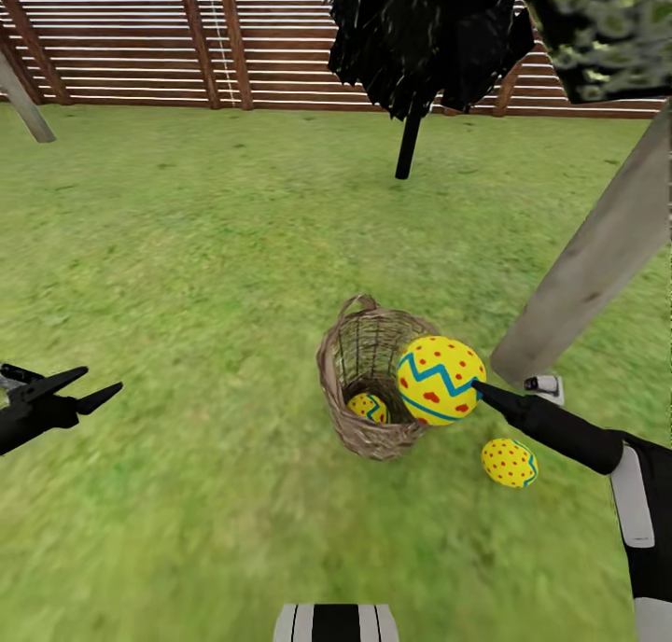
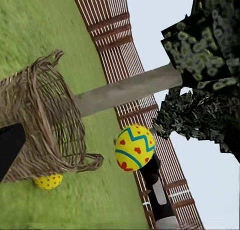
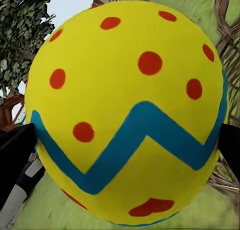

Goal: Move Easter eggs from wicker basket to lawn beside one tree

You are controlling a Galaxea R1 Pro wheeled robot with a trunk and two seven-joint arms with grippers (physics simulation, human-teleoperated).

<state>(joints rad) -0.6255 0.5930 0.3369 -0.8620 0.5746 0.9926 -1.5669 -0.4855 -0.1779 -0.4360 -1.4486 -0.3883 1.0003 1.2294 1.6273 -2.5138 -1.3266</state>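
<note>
Lawn (image 1: 187, 250), fence behind. Right gripper (image 1: 476, 387) clamped on egg (image 1: 439, 379) above basket (image 1: 373, 437) rim. One egg inside (image 1: 368, 407), another on grass (image 1: 510, 463) at 5 o'clock of basket. Left gripper (image 1: 89, 387) apart, idle. Step: second egg lifted out; next, set down by trunk (image 1: 588, 259), near first.

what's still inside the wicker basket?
One Easter egg lies at the bottom of the wicker basket. The egg held by the right gripper covers part of the basket's interior in the head view, so anything behind it can't be seen.
</note>
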